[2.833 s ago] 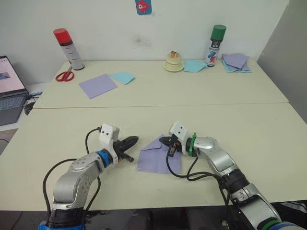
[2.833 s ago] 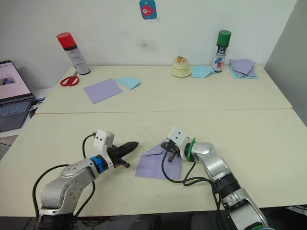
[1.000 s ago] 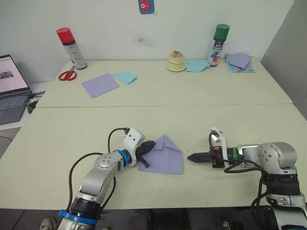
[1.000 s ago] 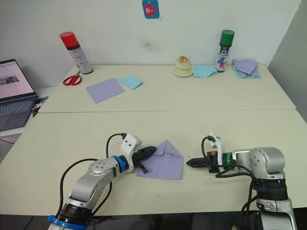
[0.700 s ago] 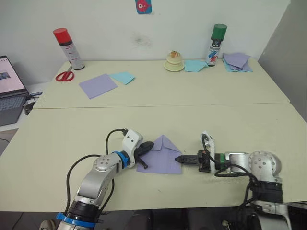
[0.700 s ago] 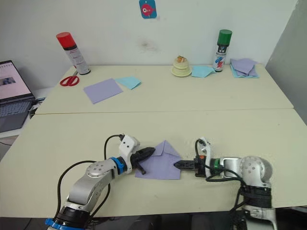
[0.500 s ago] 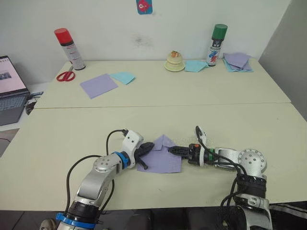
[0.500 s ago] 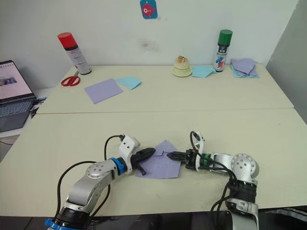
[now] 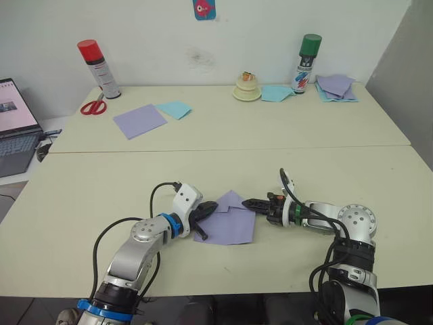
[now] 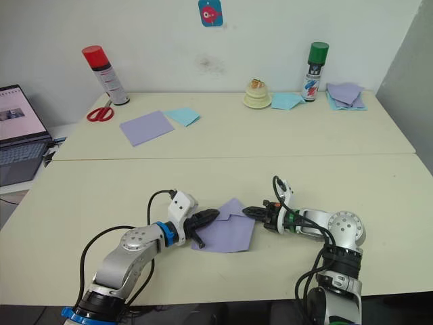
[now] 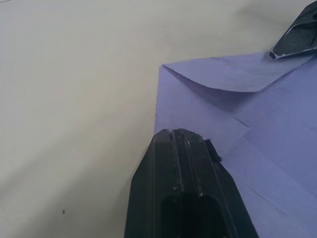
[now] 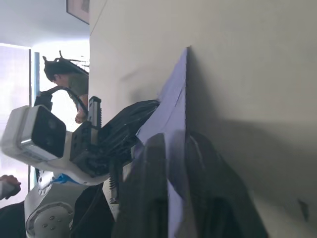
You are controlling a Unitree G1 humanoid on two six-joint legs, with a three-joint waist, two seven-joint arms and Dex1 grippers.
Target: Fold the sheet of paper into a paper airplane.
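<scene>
I pinned the sheet of paper [image 9: 226, 220] with my closed left claw [image 9: 208, 206] while my right claw [image 9: 247, 202] gripped its flap, needing slow, aligned creasing.

no legible text, spray can labels [image 10: 310, 87] too small to read, wall sign [image 10: 211, 12] shows a picture, not words
</scene>
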